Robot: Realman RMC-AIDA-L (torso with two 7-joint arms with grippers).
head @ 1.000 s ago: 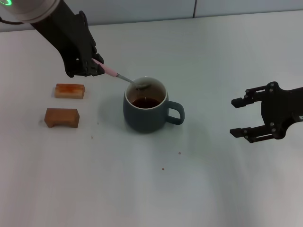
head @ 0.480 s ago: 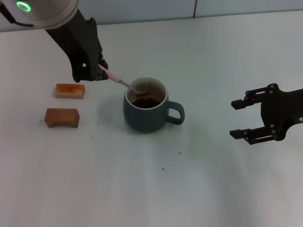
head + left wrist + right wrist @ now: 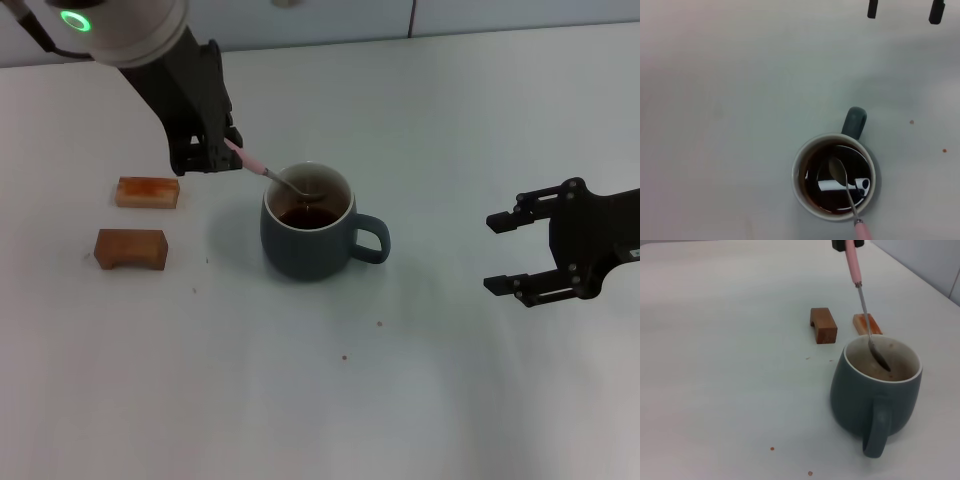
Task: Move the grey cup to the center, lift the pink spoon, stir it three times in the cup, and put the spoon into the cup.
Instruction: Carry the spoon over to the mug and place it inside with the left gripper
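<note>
Lots of bare desk (image 3: 300, 420) sitting open along the near edge. The grey cup (image 3: 310, 235) is standing mid-desk, dark liquid inside, handle pointing toward the right edge, where the right pincer (image 3: 515, 253) is hanging wide open, holding nothing. Two wooden blocks (image 3: 131, 247) are lying toward the left edge. Farther back, the left pincer (image 3: 212, 150) is pinching the pink spoon (image 3: 268, 173) by its handle, bowl tilting into the cup.

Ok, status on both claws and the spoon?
Left claw shut on pink spoon, bowl inside grey cup. Right claw open, idle beside. Wooden blocks clear of the work.
</note>
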